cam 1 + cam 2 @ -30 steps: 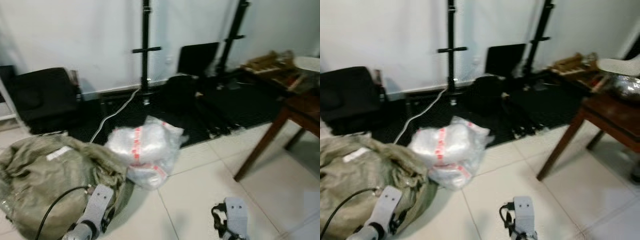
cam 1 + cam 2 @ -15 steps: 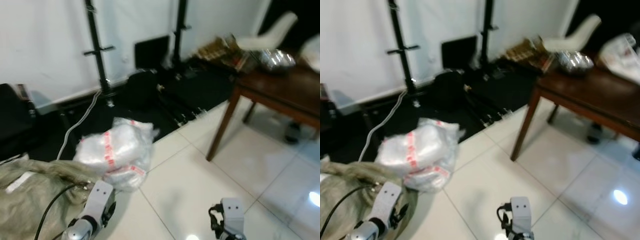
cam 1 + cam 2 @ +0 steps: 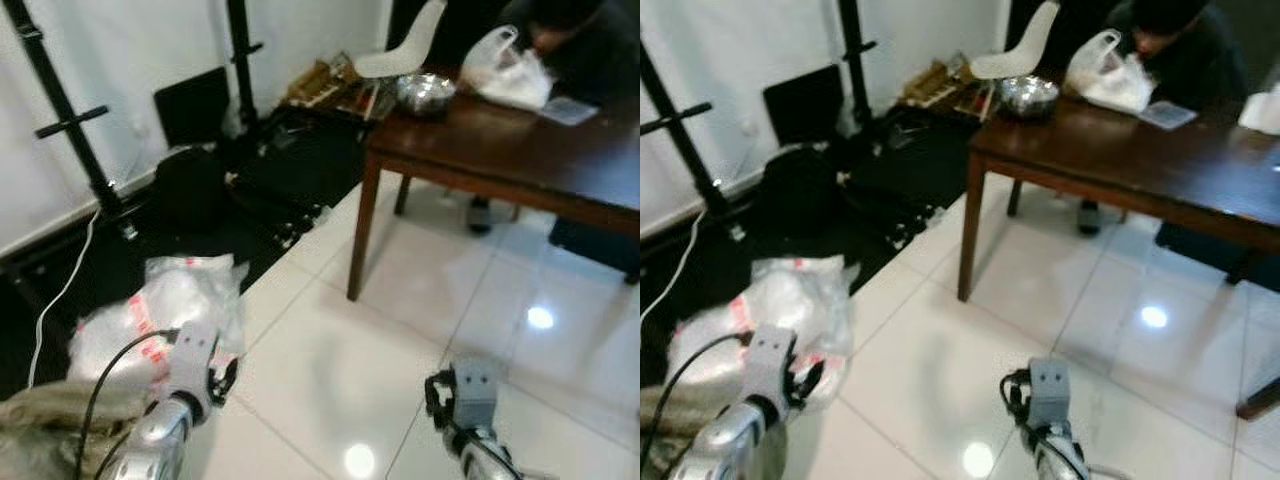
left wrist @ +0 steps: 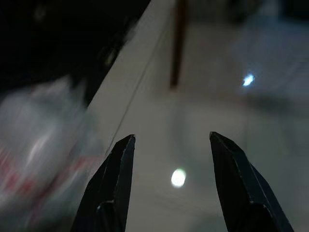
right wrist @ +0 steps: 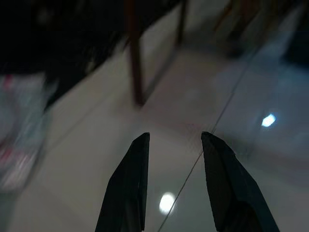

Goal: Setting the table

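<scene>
Hanging low over glossy white floor tiles, well short of the dark wooden table: left gripper with fingers spread, empty; right gripper likewise spread, empty. Sitting at the table's left end, a metal bowl; right of it, a white plastic bag; behind the table, a person.

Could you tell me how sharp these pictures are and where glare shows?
Eye views: soft motion blur, lamp glare on the white floor tiles. Left wrist view: dim, plastic bag smeared, left pincer sharp. Right wrist view: dark, table leg blurred, right pincer crisp.
</scene>
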`<state>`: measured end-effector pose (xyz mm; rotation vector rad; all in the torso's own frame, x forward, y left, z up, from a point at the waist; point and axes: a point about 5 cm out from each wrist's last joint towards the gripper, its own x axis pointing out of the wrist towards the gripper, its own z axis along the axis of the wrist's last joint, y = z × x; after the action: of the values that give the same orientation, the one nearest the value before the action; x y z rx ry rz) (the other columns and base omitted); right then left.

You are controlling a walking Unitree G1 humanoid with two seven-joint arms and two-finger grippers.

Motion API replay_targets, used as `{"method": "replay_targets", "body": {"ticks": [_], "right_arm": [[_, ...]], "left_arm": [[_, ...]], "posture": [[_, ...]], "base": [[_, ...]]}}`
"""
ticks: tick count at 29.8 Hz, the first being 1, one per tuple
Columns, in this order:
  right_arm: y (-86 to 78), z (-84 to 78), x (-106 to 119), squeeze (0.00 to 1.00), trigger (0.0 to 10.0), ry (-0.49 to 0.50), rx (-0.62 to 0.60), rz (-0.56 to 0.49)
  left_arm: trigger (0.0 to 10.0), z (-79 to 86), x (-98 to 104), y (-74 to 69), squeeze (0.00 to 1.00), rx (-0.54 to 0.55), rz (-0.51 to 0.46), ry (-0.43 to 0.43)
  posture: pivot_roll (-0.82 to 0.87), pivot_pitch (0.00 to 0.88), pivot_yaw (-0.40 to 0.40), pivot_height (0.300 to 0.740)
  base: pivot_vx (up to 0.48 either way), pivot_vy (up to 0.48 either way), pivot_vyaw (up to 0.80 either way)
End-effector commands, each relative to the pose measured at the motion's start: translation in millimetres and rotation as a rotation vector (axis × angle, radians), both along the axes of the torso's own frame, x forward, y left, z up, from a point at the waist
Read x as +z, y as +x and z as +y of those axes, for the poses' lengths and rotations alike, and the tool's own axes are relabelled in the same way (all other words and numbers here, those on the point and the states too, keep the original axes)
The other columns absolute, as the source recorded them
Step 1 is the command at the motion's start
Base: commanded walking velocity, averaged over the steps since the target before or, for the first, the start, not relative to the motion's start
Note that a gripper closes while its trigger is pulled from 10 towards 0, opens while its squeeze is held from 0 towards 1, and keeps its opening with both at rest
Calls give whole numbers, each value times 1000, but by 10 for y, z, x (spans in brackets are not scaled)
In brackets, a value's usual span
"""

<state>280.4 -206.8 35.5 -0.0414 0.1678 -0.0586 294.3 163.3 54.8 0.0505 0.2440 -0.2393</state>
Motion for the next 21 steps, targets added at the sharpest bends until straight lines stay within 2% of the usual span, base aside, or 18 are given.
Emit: {"method": "replay_targets", "body": {"ticks": [1, 5, 7, 10, 11, 13, 14, 16, 17, 18, 19, 21], "right_arm": [[-25, 20, -12, 0, 10000, 31, -13, 8], [40, 24, 116, 0, 10000, 32, -6, -40], [159, 54, 408, 0, 10000, 44, 8, -143], [186, 63, 485, 0, 10000, 49, 11, -169], [243, 85, 665, 0, 10000, 71, 17, -228], [243, 85, 665, 0, 10000, 71, 17, -228], [289, 112, 833, 0, 10000, 113, 21, -285], [306, 125, 900, 0, 10000, 136, 23, -310], [324, 155, 1004, 0, 10000, 166, 30, -347], [324, 155, 1004, 0, 10000, 166, 30, -347], [332, 197, 1050, 0, 10000, 174, 45, -362], [333, 224, 1062, 0, 10000, 178, 53, -366]], "left_arm": [[10000, 35, -60, -58, 0, 16, 32, -6], [10000, 5, 28, -31, 0, 7, -15, 18], [10000, -51, 227, 26, 0, 8, -101, 45], [10000, -63, 283, 42, 0, 13, -125, 49], [10000, -105, 450, 91, 0, 26, -198, 60], [10000, -105, 450, 91, 0, 26, -198, 60], [10000, -148, 627, 142, 0, 46, -277, 63], [10000, -165, 703, 163, 0, 56, -311, 60], [10000, -192, 834, 197, 0, 79, -373, 54], [10000, -192, 834, 197, 0, 79, -373, 54], [10000, -236, 943, 228, 0, 83, -425, 68], [10000, -272, 1015, 244, 0, 80, -454, 69]], "posture": [[-95, 0, 101, 740], [-94, 0, 101, 740], [-94, 0, 100, 740], [-94, 0, 100, 740], [-95, 0, 102, 740], [-95, 0, 102, 740], [-96, 0, 102, 740], [-96, 0, 102, 740], [-97, 0, 102, 740], [-97, 0, 102, 740], [-101, 0, 102, 740], [-101, 0, 102, 740]], "base": [[0, 0, -788], [0, 0, -788], [0, 0, -794], [0, 0, -800], [0, 0, -788], [0, 0, -788], [0, 0, -788], [0, 0, -788], [364, 0, -438], [364, 0, -438], [480, 0, 0], [480, 0, 0]]}}
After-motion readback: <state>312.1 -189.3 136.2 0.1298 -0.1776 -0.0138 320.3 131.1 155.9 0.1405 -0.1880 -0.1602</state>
